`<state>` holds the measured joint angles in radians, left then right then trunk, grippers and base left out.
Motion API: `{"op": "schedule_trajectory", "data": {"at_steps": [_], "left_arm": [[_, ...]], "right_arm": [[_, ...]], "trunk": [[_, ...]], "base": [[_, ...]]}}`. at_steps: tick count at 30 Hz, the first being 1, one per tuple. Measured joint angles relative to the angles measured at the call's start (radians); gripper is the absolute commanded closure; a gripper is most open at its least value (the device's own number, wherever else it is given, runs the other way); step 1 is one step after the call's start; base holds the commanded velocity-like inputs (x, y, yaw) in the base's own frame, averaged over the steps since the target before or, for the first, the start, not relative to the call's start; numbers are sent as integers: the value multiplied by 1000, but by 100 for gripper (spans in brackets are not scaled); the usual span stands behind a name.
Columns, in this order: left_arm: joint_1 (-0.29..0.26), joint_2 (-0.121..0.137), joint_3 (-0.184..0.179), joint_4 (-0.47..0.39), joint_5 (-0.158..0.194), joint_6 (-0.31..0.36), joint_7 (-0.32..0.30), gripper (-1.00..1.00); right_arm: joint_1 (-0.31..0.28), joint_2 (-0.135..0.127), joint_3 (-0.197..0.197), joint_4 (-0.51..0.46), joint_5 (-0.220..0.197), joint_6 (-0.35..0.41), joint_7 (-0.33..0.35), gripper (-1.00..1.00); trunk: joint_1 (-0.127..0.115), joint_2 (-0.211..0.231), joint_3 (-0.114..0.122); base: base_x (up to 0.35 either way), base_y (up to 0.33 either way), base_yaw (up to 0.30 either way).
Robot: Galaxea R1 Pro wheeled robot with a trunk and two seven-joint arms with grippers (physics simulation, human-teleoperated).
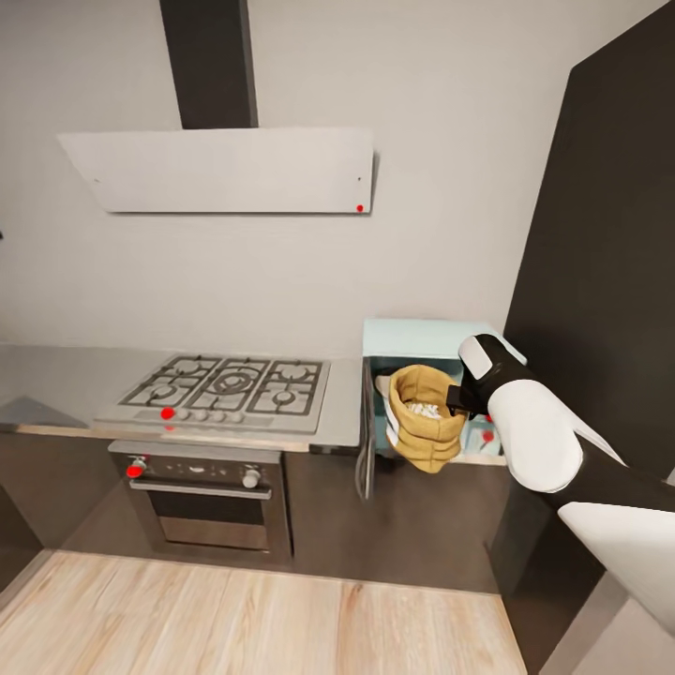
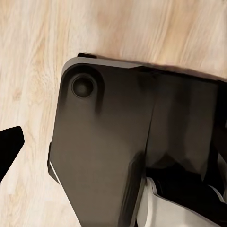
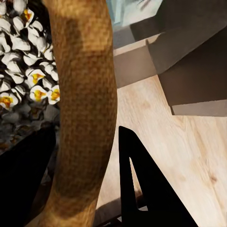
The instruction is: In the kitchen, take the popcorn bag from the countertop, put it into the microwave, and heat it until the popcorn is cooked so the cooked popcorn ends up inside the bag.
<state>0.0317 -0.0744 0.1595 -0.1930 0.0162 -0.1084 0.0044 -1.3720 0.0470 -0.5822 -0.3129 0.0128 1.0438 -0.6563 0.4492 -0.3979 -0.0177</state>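
From our head camera we look down on the kitchen: the grey countertop (image 1: 56, 384) runs along the far wall, with the steel gas hob (image 1: 225, 389) set into it, the oven (image 1: 208, 497) below and the flat white hood (image 1: 220, 171) above. To the right of the hob sits the pale mint microwave (image 1: 422, 339), its door (image 1: 364, 431) swung open toward us and seen almost edge-on.

Our right gripper (image 1: 457, 400) reaches in from the right and holds the popcorn bag (image 1: 427, 417) by the right side of its rolled rim. The bag hangs upright right at the microwave's open front; we cannot tell whether it is already partly inside the cavity. Whitish popcorn (image 1: 425, 410) shows in its open mouth.

In the right wrist view the bag's woven tan rim (image 3: 85, 109) runs between the 2 fingers, with 1 dark finger (image 3: 142, 189) on its outer side and the other in shadow on the inner side, so the gripper is clamped on the rim. Popped white-and-yellow pieces of popcorn (image 3: 23, 61) fill the bag beside it. The wooden floor (image 3: 189, 156) lies below.

The left wrist view looks down past a dark fingertip (image 2: 9, 146) onto the robot's own black base (image 2: 118, 151) and the wooden floor; we cannot tell whether the left gripper is open or closed.
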Motion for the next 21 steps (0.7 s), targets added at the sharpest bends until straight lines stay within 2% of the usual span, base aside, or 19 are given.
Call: {"op": "schedule_trajectory", "data": {"at_steps": [9, 16, 21], "left_arm": [[0, 0, -1, 0, -1, -1, 0, -100], [0, 0, -3, 0, 0, 0, 0, -100], [0, 0, -4, 0, -1, 1, 0, -100]], "right_arm": [[0, 0, 0, 0, 0, 0, 0, 100], [0, 0, 0, 0, 0, 0, -1, 100], [0, -3, 0, 0, 1, 0, 0, 100]], "trunk": [[0, 0, 0], [0, 0, 0], [0, 0, 0]], "base": [[21, 0, 0], [261, 0, 0], [44, 0, 0]]}}
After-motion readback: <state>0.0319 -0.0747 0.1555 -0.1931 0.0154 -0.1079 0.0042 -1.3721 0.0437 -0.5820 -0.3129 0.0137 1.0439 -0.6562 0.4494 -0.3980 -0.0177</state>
